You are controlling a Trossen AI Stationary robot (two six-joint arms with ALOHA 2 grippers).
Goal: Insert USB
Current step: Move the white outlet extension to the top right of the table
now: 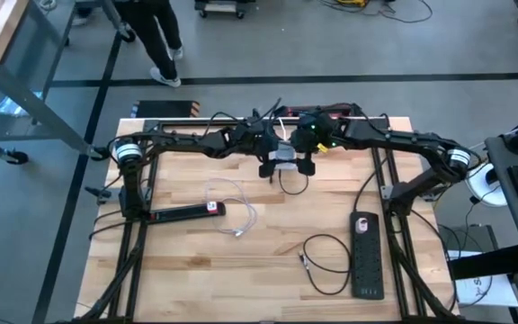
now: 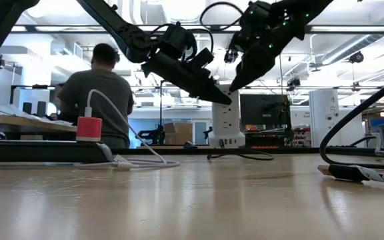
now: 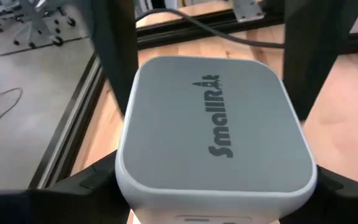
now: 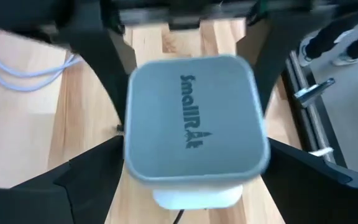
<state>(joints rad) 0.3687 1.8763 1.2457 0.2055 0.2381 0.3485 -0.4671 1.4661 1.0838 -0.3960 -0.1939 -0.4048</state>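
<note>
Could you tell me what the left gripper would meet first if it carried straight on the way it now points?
Most likely the white SmallRig power tower: the left gripper points down at its grey top, with its fingers either side. From the low view, contact looks close, though depth is unclear.

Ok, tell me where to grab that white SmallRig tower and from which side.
I'd take the tower by two opposite flat side walls just under its cap, coming straight down from above: it stands upright on the table, square with rounded corners, its ports lower down. The left claw and right claw hang at its top.
</note>
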